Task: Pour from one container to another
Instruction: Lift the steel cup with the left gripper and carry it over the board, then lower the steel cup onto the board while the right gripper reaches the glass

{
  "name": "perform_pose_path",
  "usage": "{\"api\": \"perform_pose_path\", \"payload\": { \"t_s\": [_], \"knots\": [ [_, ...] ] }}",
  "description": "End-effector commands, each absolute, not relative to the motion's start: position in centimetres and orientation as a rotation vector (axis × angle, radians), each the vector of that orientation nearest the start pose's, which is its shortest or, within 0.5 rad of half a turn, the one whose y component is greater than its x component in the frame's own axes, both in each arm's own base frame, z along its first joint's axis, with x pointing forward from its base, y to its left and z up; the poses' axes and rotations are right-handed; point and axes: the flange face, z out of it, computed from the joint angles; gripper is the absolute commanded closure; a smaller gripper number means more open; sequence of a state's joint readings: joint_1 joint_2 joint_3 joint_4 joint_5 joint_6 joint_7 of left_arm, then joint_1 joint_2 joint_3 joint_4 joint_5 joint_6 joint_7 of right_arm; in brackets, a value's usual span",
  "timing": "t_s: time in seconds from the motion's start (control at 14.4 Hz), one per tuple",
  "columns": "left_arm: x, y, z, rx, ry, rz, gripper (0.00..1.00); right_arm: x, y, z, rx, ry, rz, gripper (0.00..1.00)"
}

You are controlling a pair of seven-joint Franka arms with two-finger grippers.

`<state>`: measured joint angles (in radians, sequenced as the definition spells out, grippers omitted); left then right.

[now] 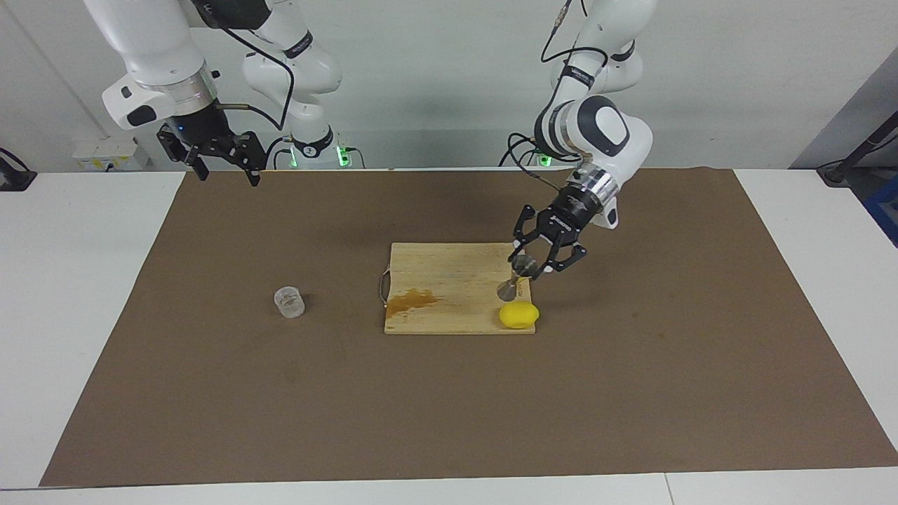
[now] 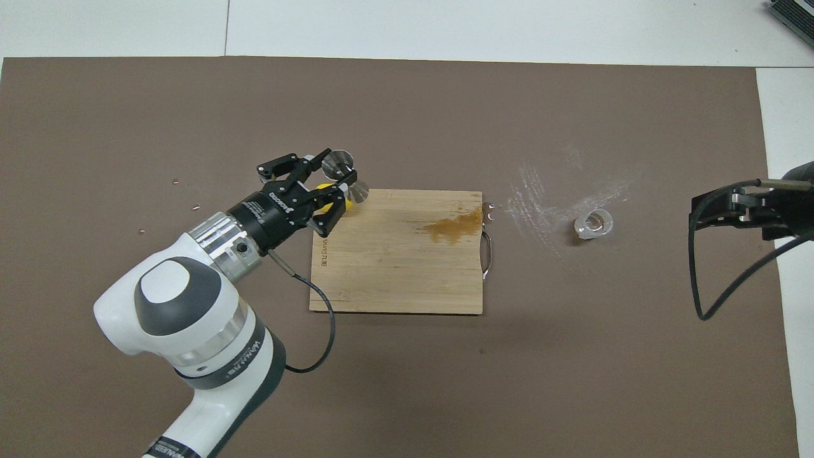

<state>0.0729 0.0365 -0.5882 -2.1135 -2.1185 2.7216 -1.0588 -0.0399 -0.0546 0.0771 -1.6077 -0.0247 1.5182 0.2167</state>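
Small clear cup (image 1: 290,302) (image 2: 593,224): short, colourless, cylindrical, standing upright, mouth up. It sits alone on the brown mat, left of centre in the facing view and right of centre in the overhead view.

Metal jigger (image 1: 515,276) (image 2: 346,176): silvery-grey, hourglass form, two cones joined at a narrow waist. It is tilted, just right of centre in the facing view and upper left of centre in the overhead view.

Small print marks the cutting board (image 2: 394,254) and both arms; none readable.
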Motion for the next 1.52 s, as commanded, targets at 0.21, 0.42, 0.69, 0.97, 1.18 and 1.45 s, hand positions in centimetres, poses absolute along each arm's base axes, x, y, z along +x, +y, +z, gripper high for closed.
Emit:
{"api": "perform_pose_path", "payload": {
  "t_s": [0.21,0.42,0.69,0.97,1.18,1.45],
  "knots": [
    [52.2,-31.5,38.8,0.770,1.851,-0.838,1.00,53.8,-0.3,61.5,-2.949,0.836,0.085,0.00],
    [52.4,-33.5,37.7,0.870,1.830,-0.843,1.00,55.0,-1.6,59.5,-2.734,1.202,0.100,0.00],
    [52.3,-35.6,35.3,1.030,1.812,-0.835,1.00,55.7,-4.0,56.0,-2.388,1.634,0.254,0.00],
    [51.6,-36.7,34.3,1.104,1.793,-0.843,1.00,55.8,-5.9,50.8,-2.188,1.797,0.367,0.00],
    [50.8,-36.9,33.8,1.121,1.803,-0.849,1.00,57.8,-8.9,44.2,-2.055,1.809,0.490,0.00],
    [50.1,-37.0,33.1,1.128,1.817,-0.856,1.00,58.8,-10.2,37.7,-1.913,1.874,0.554,0.00]
  ]
}}
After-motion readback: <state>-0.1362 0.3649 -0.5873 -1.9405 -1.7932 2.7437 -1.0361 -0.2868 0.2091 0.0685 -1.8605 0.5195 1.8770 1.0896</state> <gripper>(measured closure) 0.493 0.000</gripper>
